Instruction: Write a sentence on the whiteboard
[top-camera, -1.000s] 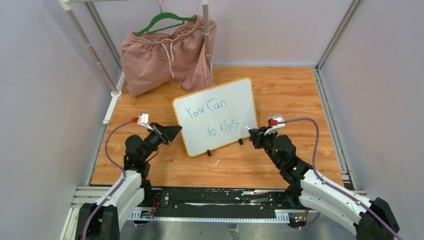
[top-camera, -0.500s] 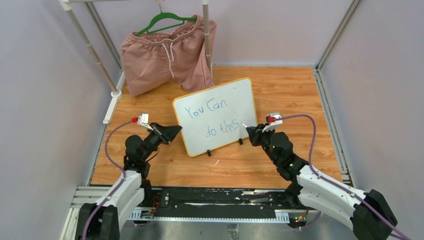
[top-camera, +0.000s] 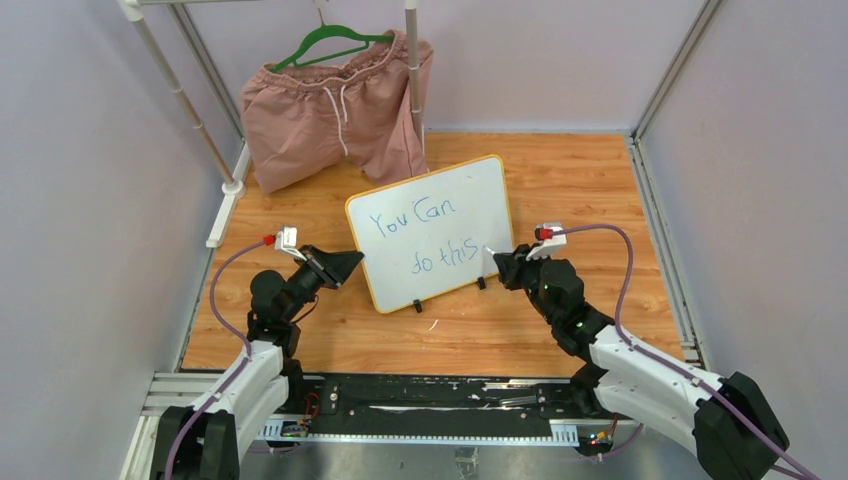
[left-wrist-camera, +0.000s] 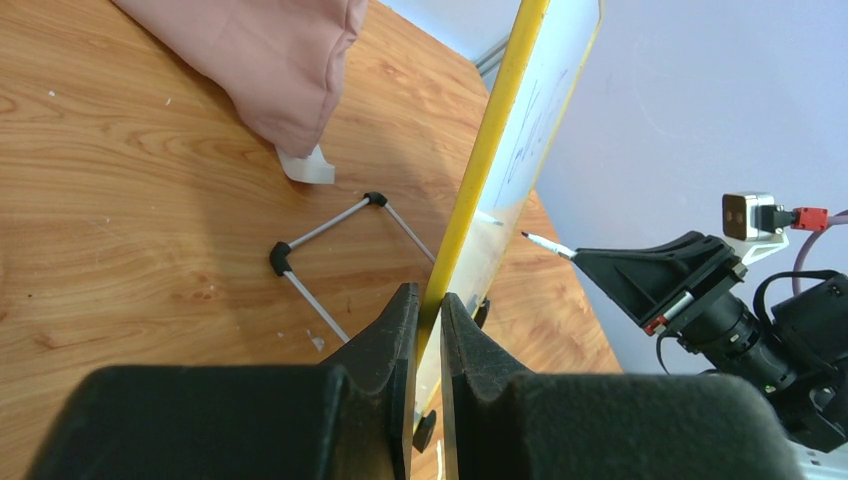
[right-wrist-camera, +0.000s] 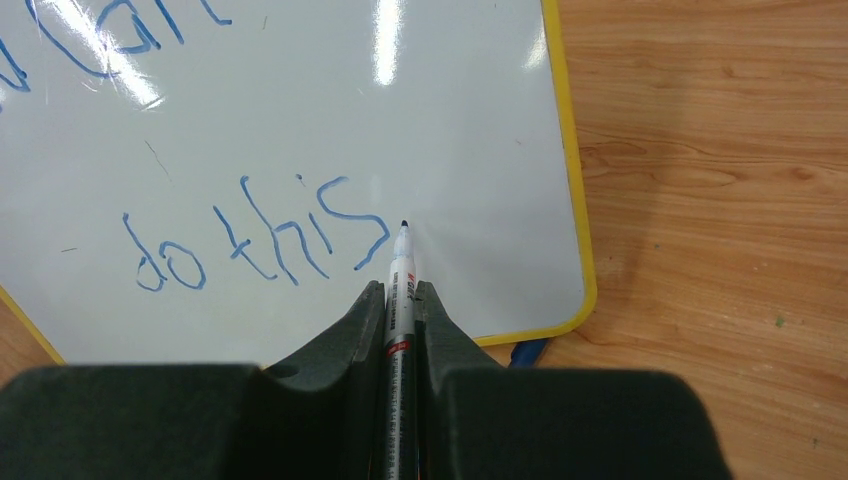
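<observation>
The whiteboard (top-camera: 455, 200) stands tilted on the wooden table, white with a yellow frame (left-wrist-camera: 480, 170). Blue lettering, the sentence (top-camera: 425, 238), reads "You Can" over "do this"; the lower words (right-wrist-camera: 255, 245) fill the right wrist view. My left gripper (top-camera: 352, 263) is shut on the board's left edge, its jaws clamping the frame (left-wrist-camera: 428, 305). My right gripper (top-camera: 503, 263) is shut on a white marker (right-wrist-camera: 399, 275), whose tip (right-wrist-camera: 403, 224) sits at or just off the board right after the final "s".
Pink shorts (top-camera: 335, 110) hang on a green hanger (top-camera: 330, 40) from a white rack at the back left. A wire stand (left-wrist-camera: 330, 240) props the board from behind. A small blue cap (right-wrist-camera: 527, 352) lies under the board's lower right corner. Metal rails edge the table.
My right arm has shifted forward and slightly left, bringing the marker tip closer to the board just after "this". The left arm and the board have stayed still.
</observation>
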